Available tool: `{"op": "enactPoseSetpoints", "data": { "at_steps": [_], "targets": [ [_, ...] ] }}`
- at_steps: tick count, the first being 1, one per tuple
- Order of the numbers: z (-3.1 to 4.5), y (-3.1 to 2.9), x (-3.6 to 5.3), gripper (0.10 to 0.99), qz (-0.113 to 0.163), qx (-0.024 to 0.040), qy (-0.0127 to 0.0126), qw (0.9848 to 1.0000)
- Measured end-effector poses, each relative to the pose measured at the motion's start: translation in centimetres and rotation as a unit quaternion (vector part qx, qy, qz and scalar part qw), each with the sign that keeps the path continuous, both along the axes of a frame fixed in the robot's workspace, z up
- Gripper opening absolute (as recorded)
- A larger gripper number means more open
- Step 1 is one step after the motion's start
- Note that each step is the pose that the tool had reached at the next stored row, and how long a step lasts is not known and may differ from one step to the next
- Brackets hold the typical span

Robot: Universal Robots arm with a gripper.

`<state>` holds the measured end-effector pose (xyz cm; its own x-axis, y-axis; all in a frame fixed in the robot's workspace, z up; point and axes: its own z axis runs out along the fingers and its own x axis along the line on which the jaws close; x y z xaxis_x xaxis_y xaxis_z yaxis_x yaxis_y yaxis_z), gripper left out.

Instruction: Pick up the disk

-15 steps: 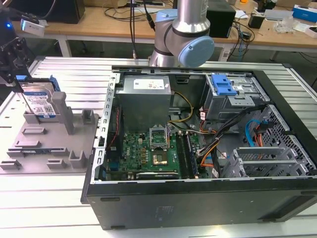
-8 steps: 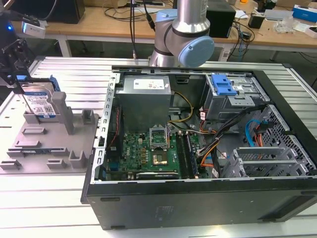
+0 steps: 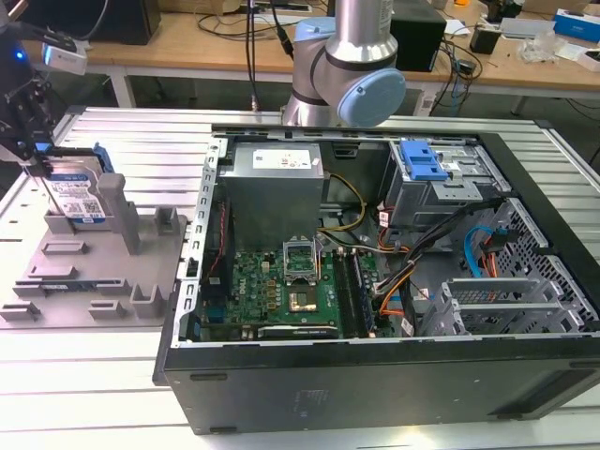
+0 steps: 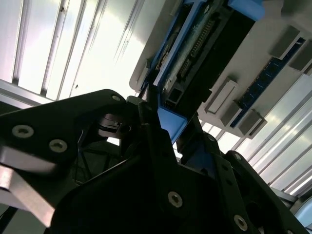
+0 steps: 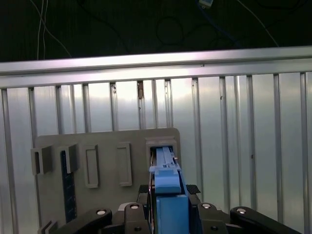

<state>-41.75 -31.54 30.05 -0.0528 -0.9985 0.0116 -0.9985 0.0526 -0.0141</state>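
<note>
Disk (image 4: 195, 53) is held edge-on between the gripper (image 4: 170, 119) fingers (image 4: 148, 126), clamped on its faces. Its long axis is judged to run forward from the fingertips toward the grey fixture (image 5: 102, 141).

Exterior view: I see even, bright overhead light. The slatted table (image 3: 94, 394) gives a soft sheen, while the inside of the computer case (image 3: 375, 394) lies in shade. Second wrist view: glare burns the table's slats to white, and against it the gripper (image 4: 168, 122) reads near-black, blurred where it sits closest to my lens. First wrist view: a bright band runs along the table's far rail (image 5: 156, 63) under a dark background, and the near edge of the disk (image 5: 170, 204) is out of focus.
</note>
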Motion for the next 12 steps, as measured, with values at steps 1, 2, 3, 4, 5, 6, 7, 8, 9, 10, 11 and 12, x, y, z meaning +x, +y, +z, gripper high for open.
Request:
{"op": "enactPoseSetpoints", "data": {
  "at_steps": [1, 2, 3, 4, 5, 6, 7, 8, 9, 10, 11, 12],
  "targets": [
    [-0.03, 0.00, 0.00, 0.408, 0.000, 0.0000, 0.0000, 1.0000],
    [-0.04, 0.00, 0.00, 0.408, 0.000, 0.0000, 0.0000, 1.0000],
    [-0.08, 0.00, 0.00, 0.408, 0.000, 0.0000, 0.0000, 1.0000],
    [-0.09, 0.00, 0.00, 0.408, 0.000, 0.0000, 0.0000, 1.0000],
    [-0.09, 0.00, 0.00, 0.408, 0.000, 0.0000, 0.0000, 1.0000],
    [-0.09, 0.00, 0.00, 0.408, 0.000, 0.0000, 0.0000, 1.0000],
    [-0.11, 0.02, 0.00, 0.408, 0.000, 0.0000, -0.0002, 1.0000],
    [-0.12, 0.05, 0.00, 0.408, 0.000, 0.0001, -0.0002, 1.0000],
    [-0.11, 0.15, 0.00, 0.408, 0.000, 0.0000, -0.0001, 1.0000],
    [-0.12, 0.21, 0.00, 0.408, 0.000, 0.0000, -0.0001, 1.0000],
    [-0.13, 0.28, 0.00, 0.408, 0.000, 0.0000, -0.0001, 1.0000],
    [-0.14, 0.30, 0.00, 0.408, 0.000, 0.0000, 0.0000, 1.0000]
  ]
}}
